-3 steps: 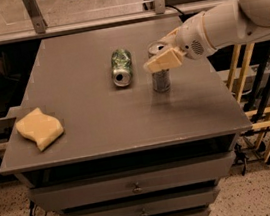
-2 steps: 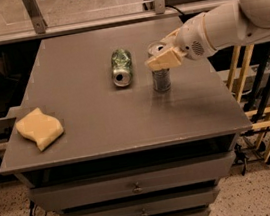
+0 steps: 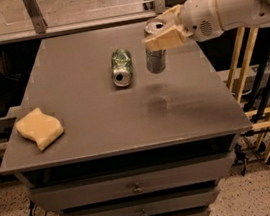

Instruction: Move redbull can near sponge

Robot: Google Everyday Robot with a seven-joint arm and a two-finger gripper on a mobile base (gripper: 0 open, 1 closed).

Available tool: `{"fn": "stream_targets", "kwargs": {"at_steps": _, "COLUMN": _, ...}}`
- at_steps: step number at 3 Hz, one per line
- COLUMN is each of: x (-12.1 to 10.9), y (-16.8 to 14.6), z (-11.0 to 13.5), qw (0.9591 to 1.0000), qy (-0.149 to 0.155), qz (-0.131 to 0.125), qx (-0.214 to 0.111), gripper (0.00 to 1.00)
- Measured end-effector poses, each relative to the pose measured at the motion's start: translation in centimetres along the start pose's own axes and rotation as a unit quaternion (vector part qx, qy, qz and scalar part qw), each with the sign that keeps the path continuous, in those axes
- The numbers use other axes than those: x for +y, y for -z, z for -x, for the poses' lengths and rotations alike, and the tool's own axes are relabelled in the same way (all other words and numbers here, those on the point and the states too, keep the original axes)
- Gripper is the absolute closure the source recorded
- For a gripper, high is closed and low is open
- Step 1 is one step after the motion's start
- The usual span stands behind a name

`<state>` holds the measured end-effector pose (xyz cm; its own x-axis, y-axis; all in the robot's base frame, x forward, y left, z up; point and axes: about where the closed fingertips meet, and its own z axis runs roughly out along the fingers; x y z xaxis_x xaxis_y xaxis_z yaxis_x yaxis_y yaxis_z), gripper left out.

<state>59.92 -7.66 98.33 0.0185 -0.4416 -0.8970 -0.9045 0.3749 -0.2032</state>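
Observation:
The redbull can [image 3: 156, 60] is a slim silver-grey can with a shiny top. It hangs upright above the right part of the grey table [image 3: 90, 111], with its shadow on the surface below. My gripper [image 3: 160, 33] comes in from the right and is shut on the can's upper part, one pale finger [image 3: 164, 40] across its front. The sponge [image 3: 39, 128], pale yellow and wavy-edged, lies flat at the table's front left corner, far from the can.
A green can [image 3: 122, 67] lies on its side just left of the redbull can, its open end facing the front. Wooden poles [image 3: 264, 111] lean at the table's right side. Drawers [image 3: 136, 185] sit under the table top.
The gripper has lifted the redbull can off the table; it stood on the surface before and now hangs above it.

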Motion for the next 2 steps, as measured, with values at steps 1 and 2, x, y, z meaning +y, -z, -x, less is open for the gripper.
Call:
{"fn": "stream_targets", "kwargs": {"at_steps": 1, "x": 0.1, "y": 0.4, "z": 0.9, "qw": 0.9999, "qy": 0.01, "qz": 0.005, "qx": -0.007, "gripper": 1.0}}
{"fn": "stream_targets", "kwargs": {"at_steps": 2, "x": 1.8, "y": -1.5, "z": 1.3, "qw": 0.9989, "qy": 0.017, "qz": 0.042, "qx": 0.006, "gripper": 1.0}}
